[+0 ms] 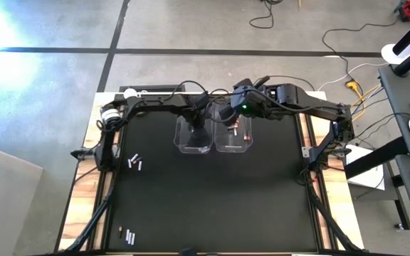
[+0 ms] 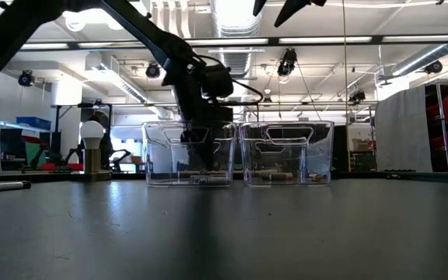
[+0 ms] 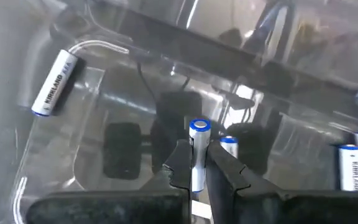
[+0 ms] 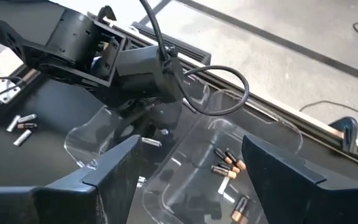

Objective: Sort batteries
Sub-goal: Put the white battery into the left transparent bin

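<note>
Holding one small white battery (image 3: pixel 198 149) between its tips, the left gripper (image 3: pixel 197 177) hangs down inside the left clear bin (image 1: pixel 194 136), at the middle of the high view. The battery stands nearly upright with its blue-ringed end pointing away from the fingers. To do this step well, I think the gripper should stay low over the bin floor and let go gently — a drop from high up could make the battery bounce or roll.

The battery is a short white tube with a shiny cap. More white ones (image 3: pixel 55 83) lie in the same bin. The dark batteries (image 4: pixel 227 165) with orange ends lie in the right bin (image 1: pixel 234 138) just beside it. Loose batteries (image 1: pixel 135 162) wait on the black mat (image 1: pixel 212 199) at the left and lower left.

The right gripper (image 4: pixel 188 165) hovers above the bins — wide apart and holding nothing.
</note>
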`<control>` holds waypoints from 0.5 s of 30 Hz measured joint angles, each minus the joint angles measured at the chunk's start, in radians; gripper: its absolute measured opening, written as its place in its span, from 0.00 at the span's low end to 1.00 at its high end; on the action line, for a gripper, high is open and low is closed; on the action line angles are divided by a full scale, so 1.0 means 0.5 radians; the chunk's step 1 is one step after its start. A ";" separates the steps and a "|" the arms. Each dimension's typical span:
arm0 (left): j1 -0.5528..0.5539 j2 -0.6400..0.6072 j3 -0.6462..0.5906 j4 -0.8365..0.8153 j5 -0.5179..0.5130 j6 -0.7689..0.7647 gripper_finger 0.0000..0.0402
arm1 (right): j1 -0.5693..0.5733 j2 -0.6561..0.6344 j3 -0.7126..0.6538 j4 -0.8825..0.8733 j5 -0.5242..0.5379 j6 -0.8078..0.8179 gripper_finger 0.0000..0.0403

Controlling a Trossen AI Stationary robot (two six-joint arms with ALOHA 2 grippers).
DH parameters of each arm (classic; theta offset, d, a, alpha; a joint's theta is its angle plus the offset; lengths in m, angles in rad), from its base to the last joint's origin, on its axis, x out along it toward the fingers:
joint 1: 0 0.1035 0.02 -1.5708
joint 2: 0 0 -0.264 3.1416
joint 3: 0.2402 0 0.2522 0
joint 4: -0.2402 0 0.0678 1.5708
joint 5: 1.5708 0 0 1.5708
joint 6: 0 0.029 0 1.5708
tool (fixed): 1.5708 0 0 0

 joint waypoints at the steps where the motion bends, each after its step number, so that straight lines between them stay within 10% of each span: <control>1: 0.002 0.017 0.023 -0.017 -0.016 -0.001 0.01 | -0.003 0.000 0.000 -0.014 -0.002 0.002 0.68; 15: 0.005 0.122 0.063 -0.078 -0.037 -0.015 0.11 | -0.030 0.000 0.000 -0.291 -0.054 0.166 0.71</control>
